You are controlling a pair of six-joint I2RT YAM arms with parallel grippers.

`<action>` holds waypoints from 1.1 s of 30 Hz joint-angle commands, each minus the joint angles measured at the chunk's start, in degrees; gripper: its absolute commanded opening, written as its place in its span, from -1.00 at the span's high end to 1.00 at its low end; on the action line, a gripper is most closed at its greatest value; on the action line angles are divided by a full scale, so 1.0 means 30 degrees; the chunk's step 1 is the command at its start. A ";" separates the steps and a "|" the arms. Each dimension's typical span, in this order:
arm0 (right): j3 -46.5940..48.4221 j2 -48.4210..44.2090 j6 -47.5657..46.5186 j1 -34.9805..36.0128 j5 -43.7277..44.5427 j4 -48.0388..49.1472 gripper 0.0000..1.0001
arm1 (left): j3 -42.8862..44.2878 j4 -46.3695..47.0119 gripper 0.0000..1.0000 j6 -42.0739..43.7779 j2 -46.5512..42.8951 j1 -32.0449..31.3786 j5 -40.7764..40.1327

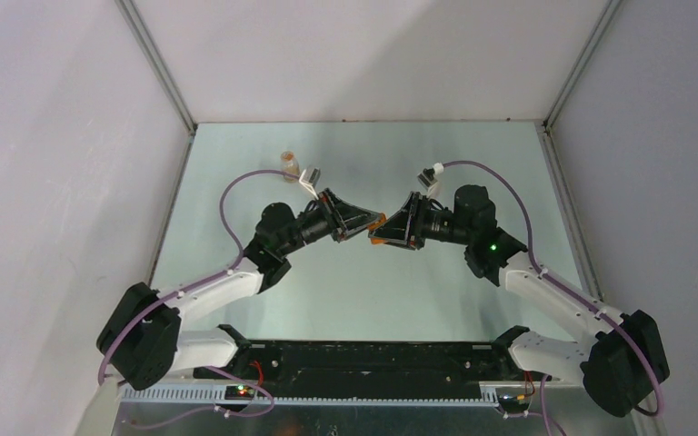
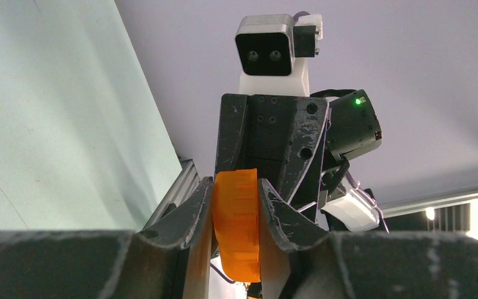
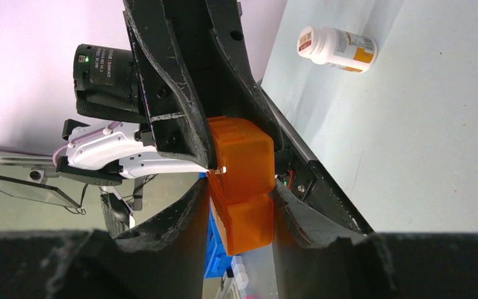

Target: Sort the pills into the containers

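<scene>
Top external: pill bottle (image 1: 288,163) lies far-left on the table (image 1: 354,300).

Pale green desk (image 1: 363,291), one white orange-labelled pill bottle (image 3: 336,48) lying on it, apparently on its side, beyond the left jaws

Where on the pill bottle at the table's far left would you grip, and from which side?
Grip the pill bottle on its round labelled body, just below the white cap, pinching across its width. It looks to be standing upright with open table around it, so I'd come in level from the near side rather than down onto the cap.
</scene>
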 commanded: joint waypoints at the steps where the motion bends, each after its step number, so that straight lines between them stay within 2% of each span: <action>1: -0.0118 -0.0160 -0.0599 0.0330 -0.0235 0.0367 0.46 | 0.0314 0.0469 1.00 -0.0262 -0.0759 -0.0030 -0.0224; 5: -0.0118 -0.0209 -0.0914 0.0340 -0.0098 0.0123 0.52 | 0.0313 0.0379 1.00 -0.0188 -0.0833 -0.0042 -0.0246; 7: -0.0118 -0.0220 -0.0931 0.0325 -0.0088 0.0112 0.47 | 0.0313 0.0377 1.00 -0.0186 -0.0861 -0.0034 -0.0254; 8: -0.0118 -0.0258 -0.0939 0.0308 -0.0073 0.0118 0.42 | 0.0328 0.0340 1.00 -0.0125 -0.0883 -0.0033 -0.0264; 9: -0.0118 -0.0284 -0.0886 0.0302 -0.0065 0.0085 0.24 | 0.0335 0.0299 1.00 -0.0105 -0.0916 -0.0037 -0.0266; 13: -0.0117 -0.0802 -0.0872 0.0181 0.0213 0.0009 -0.20 | 0.0399 -0.0145 1.00 0.0273 -0.1186 -0.0022 -0.0376; 17: -0.0118 -0.1101 -0.0855 -0.0166 0.0161 0.0111 -0.28 | 0.0379 -0.0285 1.00 0.0422 -0.1456 -0.0028 -0.0324; 21: -0.0118 -0.0972 -0.0618 -0.0495 -0.0399 0.0500 -0.17 | 0.0374 -0.0444 1.00 0.0564 -0.1693 -0.0022 -0.0278; 29: -0.0118 -0.0810 -0.0091 -0.0553 -0.0953 0.1621 0.20 | 0.0314 -0.0754 1.00 0.0859 -0.2146 -0.0042 -0.0256; 31: -0.0118 -0.0779 0.0058 -0.0484 -0.1038 0.1923 0.33 | 0.0313 -0.0791 0.97 0.0927 -0.2263 -0.0012 -0.0241; 33: -0.0133 -0.0738 0.0260 -0.0404 -0.1044 0.2168 0.45 | 0.0313 -0.0883 0.82 0.0953 -0.2355 -0.0031 -0.0261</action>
